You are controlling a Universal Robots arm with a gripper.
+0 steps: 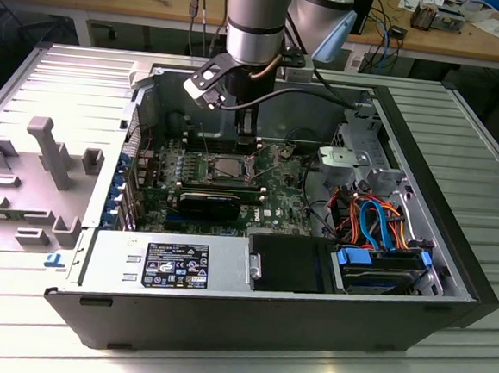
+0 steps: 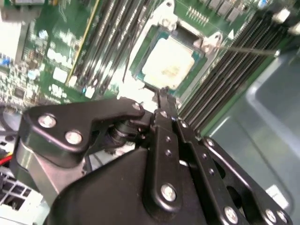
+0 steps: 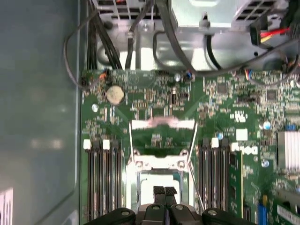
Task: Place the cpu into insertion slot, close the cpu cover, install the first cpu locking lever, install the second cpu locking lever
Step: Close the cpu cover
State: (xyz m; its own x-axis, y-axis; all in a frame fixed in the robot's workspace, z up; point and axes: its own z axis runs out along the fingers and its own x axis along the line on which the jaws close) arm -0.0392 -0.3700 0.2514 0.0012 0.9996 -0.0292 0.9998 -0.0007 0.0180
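The cpu (image 2: 169, 63), a flat square chip with a pale silvery top, lies in the insertion slot (image 2: 158, 36) on the green board. My gripper (image 2: 162, 93) hangs just over the slot's edge, its black fingers shut together with nothing between them. In the first wrist view the fingertips (image 3: 159, 191) sit over the slot (image 3: 143, 164). The cpu cover (image 3: 161, 123) looks raised, a silvery strip seen edge-on past the slot. Two thin locking levers (image 3: 130, 143) (image 3: 194, 140) stand up on either side. In the exterior view the gripper (image 1: 246, 145) hovers over the slot (image 1: 225, 169).
Long memory slots (image 3: 103, 178) flank the socket on both sides. A long black card (image 1: 209, 202) lies just in front of it. The black drive box (image 1: 285, 262), blue and orange cables (image 1: 372, 222) and the case walls (image 1: 103, 184) hem in the board.
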